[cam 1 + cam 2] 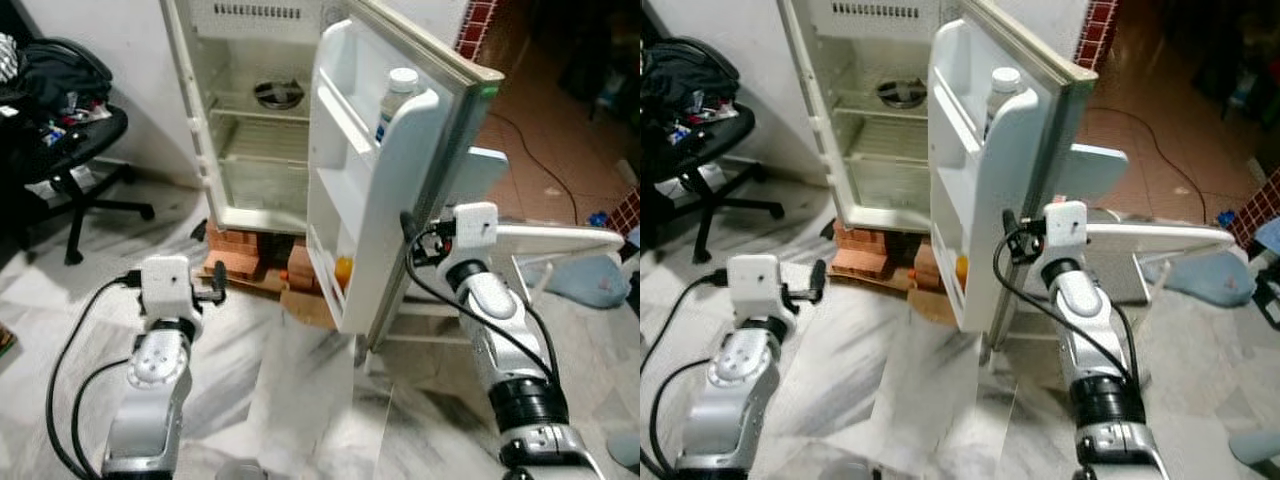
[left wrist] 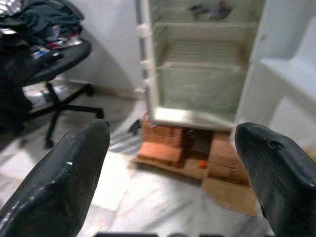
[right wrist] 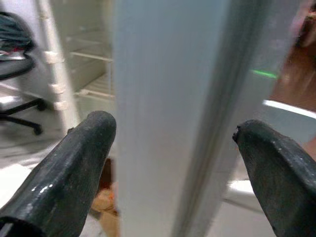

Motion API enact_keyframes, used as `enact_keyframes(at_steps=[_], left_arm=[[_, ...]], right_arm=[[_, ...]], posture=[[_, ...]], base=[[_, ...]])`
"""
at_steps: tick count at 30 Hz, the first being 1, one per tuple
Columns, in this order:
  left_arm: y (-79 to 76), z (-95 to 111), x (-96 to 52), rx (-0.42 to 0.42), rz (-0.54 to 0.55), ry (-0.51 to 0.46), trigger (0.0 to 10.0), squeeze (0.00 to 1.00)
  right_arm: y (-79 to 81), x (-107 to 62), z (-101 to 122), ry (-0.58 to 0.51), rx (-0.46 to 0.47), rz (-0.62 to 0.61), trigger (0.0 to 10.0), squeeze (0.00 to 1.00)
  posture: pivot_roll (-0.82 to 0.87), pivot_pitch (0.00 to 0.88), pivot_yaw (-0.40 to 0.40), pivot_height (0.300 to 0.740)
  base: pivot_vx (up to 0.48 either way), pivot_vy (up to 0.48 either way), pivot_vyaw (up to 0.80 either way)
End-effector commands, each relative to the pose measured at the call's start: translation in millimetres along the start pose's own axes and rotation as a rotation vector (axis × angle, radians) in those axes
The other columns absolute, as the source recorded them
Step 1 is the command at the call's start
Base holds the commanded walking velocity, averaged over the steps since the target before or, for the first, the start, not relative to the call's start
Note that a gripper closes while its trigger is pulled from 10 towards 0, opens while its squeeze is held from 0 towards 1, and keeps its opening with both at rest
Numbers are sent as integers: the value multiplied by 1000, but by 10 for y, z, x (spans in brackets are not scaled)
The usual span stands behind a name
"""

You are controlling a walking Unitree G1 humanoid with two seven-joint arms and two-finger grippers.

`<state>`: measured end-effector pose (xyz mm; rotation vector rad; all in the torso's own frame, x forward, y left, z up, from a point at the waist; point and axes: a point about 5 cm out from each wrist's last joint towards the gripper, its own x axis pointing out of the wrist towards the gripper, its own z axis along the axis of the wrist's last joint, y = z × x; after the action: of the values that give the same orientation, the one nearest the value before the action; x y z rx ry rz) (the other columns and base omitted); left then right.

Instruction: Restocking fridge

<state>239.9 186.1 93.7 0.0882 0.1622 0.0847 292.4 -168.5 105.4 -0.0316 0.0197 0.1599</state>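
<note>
Marble-veined floor tiles (image 1: 300,400) carry a white fridge (image 1: 250,120), raised on red bricks (image 1: 240,250), door (image 1: 400,180) swung wide.
Wire shelves hold a round metal bowl (image 1: 279,94); a white-capped plastic bottle (image 1: 397,100) stands in the door rack. Right gripper (image 3: 173,148), fingers apart, straddles the door's edge. Left gripper (image 2: 173,163), spread wide, faces the bricks near a black swivel chair (image 1: 70,150).

The fridge (image 1: 250,120) has smooth, glossy white plastic walls, and its door (image 1: 400,190) the same. A shiny metal bowl (image 1: 279,94) sits on a wire shelf. Rough red bricks (image 1: 240,250) and flattened brown cardboard (image 1: 300,300) lie beneath. The floor (image 1: 300,400) is polished grey-veined marble. The right gripper (image 3: 173,163) has matt black, faintly textured fingers (image 3: 74,168).
</note>
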Motion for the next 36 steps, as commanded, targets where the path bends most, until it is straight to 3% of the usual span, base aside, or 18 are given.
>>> enact_keyframes(at_steps=[1, 7, 14, 17, 19, 20, 21, 24, 26, 28, 31, 36], left_arm=[[-23, 18, -13, 9, -15, 1, 10000, 0], [-46, -26, -59, 10, -32, 11, 10000, 0], [-98, 4, -65, 40, -61, -2, 10000, 0], [-107, 7, -59, 41, -61, -3, 10000, 0], [-127, -3, -49, 39, -63, 0, 10000, 0], [-145, -7, -41, 39, -71, 2, 10000, 0], [-145, -7, -41, 39, -71, 2, 10000, 0], [-213, -14, -22, 61, -114, 7, 10000, 0], [-227, -5, -15, 73, -125, 0, 10000, 0], [-226, -2, -13, 75, -124, -2, 10000, 0], [-202, -6, -17, 64, -100, 0, 10000, 0], [-215, 5, -14, 58, -104, -7, 10000, 0]], right_arm=[[-14, -29, 63, -13, 2, -12, 10000, 0], [21, -107, 50, 2, 20, -44, 10000, 0], [68, -29, 203, -36, 26, -71, 10000, 0], [145, 84, 292, -71, 71, -15, 10000, 0], [235, 227, 412, -111, 123, 34, 10000, 0], [323, 317, 466, -111, 203, 91, 10000, 0], [323, 317, 466, -111, 203, 91, 10000, 0], [692, 433, 730, -139, 448, 402, 10000, 0], [859, 380, 883, -167, 516, 604, 10000, 0], [906, 336, 887, -162, 488, 686, 10000, 0], [638, 412, 491, -86, 256, 430, 10000, 0], [420, 359, 310, -61, 170, 282, 10000, 0]], posture=[[118, 33, -41, 740], [117, 29, -40, 740], [123, 31, -42, 740], [124, 33, -39, 740], [123, 34, -36, 740], [122, 33, -32, 740], [122, 33, -32, 740], [138, 27, -37, 740], [145, 24, -41, 740], [147, 23, -47, 740], [150, 26, -57, 740], [142, 29, -49, 740]], base=[[394, 0, 0], [128, 0, 0], [0, 0, 0], [0, 0, 0], [0, 0, 0], [0, 0, 0], [0, 0, 0], [0, 0, 0], [0, 0, 0], [0, 0, 0], [0, 0, 0], [0, 0, 0]])
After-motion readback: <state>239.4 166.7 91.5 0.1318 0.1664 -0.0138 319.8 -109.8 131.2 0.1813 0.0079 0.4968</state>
